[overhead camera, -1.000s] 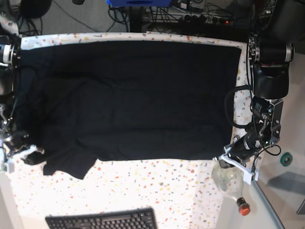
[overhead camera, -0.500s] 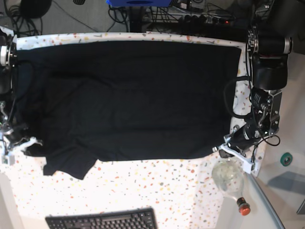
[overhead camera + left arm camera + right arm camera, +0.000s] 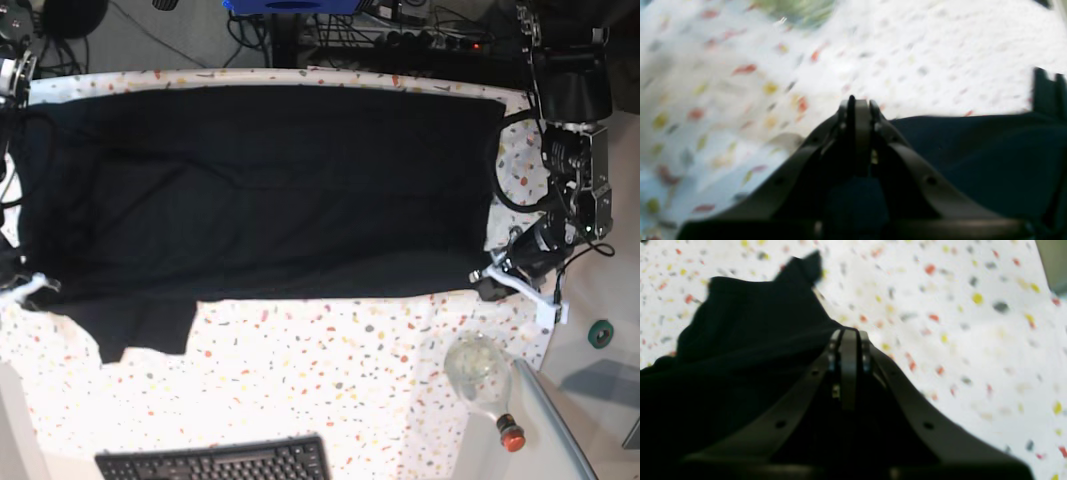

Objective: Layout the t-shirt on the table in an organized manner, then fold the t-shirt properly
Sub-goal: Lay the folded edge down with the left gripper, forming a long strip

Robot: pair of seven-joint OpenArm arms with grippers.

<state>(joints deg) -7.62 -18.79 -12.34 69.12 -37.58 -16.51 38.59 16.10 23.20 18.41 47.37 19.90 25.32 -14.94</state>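
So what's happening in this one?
A two-armed robot is folding a black t-shirt on the speckled table. The left end effector and the right end effector are each shut on a near corner of the shirt. One sleeve hangs out at the near edge. No fold has been made yet.

Both arms are reaching low at opposite sides; the left gripper [image 3: 858,101] and right gripper [image 3: 848,335] are clamping fully closed.
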